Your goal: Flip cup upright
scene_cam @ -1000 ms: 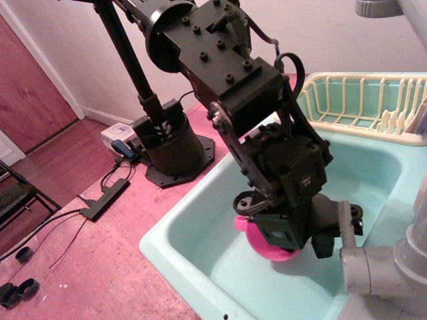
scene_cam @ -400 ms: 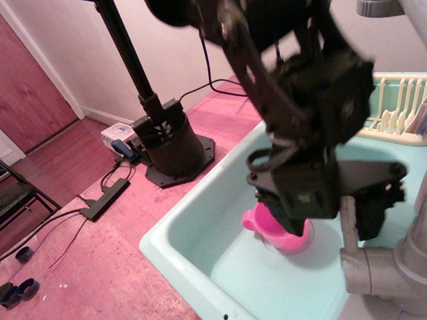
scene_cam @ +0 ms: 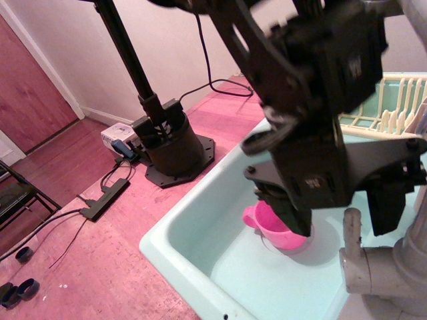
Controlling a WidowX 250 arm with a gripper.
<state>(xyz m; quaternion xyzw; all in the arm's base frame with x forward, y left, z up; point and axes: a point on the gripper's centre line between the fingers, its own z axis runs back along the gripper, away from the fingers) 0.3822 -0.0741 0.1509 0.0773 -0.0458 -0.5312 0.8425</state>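
Observation:
The pink cup (scene_cam: 275, 231) stands in the pale green sink (scene_cam: 183, 235), mouth up, with its loop handle pointing left. My black gripper (scene_cam: 341, 225) hangs just above and to the right of it, close to the camera. Its jaws are spread wide and hold nothing. The left finger (scene_cam: 297, 213) covers the cup's right side, and I cannot tell whether it touches the cup. The right finger (scene_cam: 385, 210) is well clear of the cup, by the tap.
A grey tap (scene_cam: 377, 267) stands at the sink's near right. A dish rack (scene_cam: 393, 110) sits behind the sink. The arm's black base (scene_cam: 170, 143) is on the pink counter to the left, with a power strip (scene_cam: 105, 197) and cables.
The gripper has risen and swung up toward the camera and its jaws have spread apart. The cup, held low and tilted a second ago, now stands mouth up on the sink floor.

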